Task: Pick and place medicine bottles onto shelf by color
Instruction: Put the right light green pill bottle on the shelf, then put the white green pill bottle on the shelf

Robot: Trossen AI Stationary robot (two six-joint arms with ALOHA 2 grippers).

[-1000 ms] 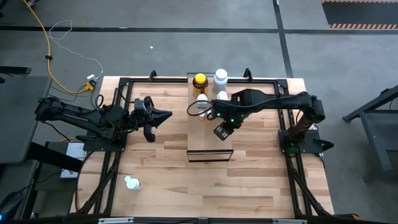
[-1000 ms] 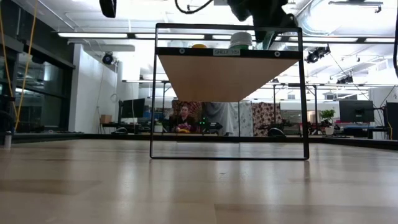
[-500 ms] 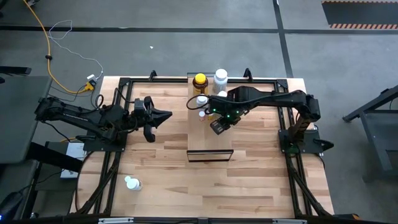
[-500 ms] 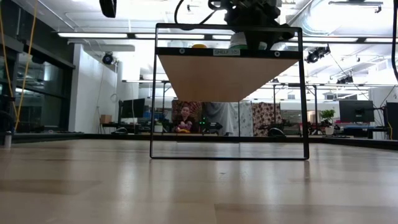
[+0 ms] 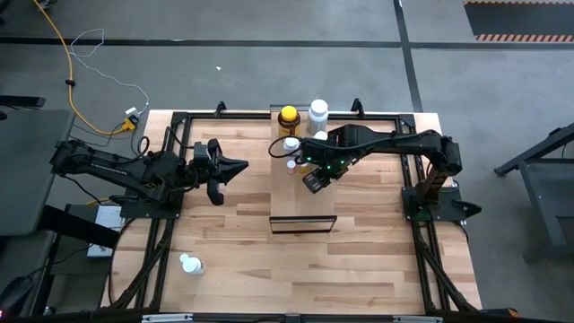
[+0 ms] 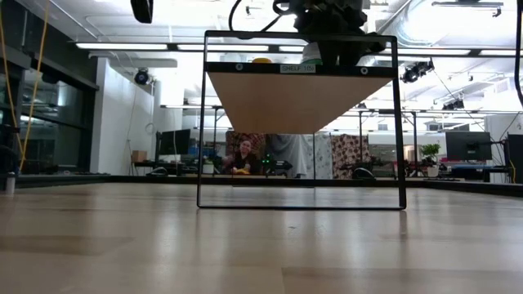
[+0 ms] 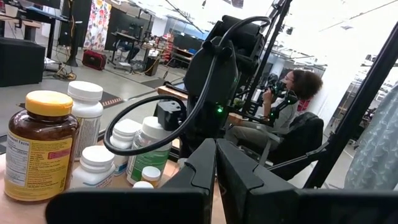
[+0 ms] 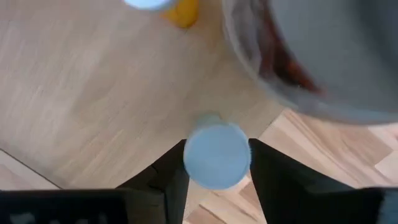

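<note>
The shelf (image 5: 303, 202) is a light-wood board on a black frame at the table's middle. Several bottles stand at its far end: an amber one with a yellow cap (image 5: 288, 117), white ones (image 5: 317, 111) and a greenish one (image 7: 149, 146). My right gripper (image 5: 326, 177) points down over the shelf's right side and is open around a small white-capped bottle (image 8: 216, 155). My left gripper (image 5: 238, 166) is shut and empty, left of the shelf. Another white bottle (image 5: 190, 265) stands upright on the tabletop near the front left. My right gripper has the small bottle's white cap (image 8: 216, 155) between its two open fingers (image 8: 171, 171), one on each side. The fingers come from above and point down. The bottle is upright, seen cap-on; I cannot tell whether its base is on the shelf.
A tiny orange bottle (image 8: 183, 12) and a big white-capped bottle (image 8: 298, 56) stand close to my right gripper. The shelf's black frame (image 6: 298, 37) rises above the tabletop. A person (image 7: 292, 87) sits beyond the table.
My right gripper has gone slightly toward the table's far edge and a little down, and is still moving slowly.
</note>
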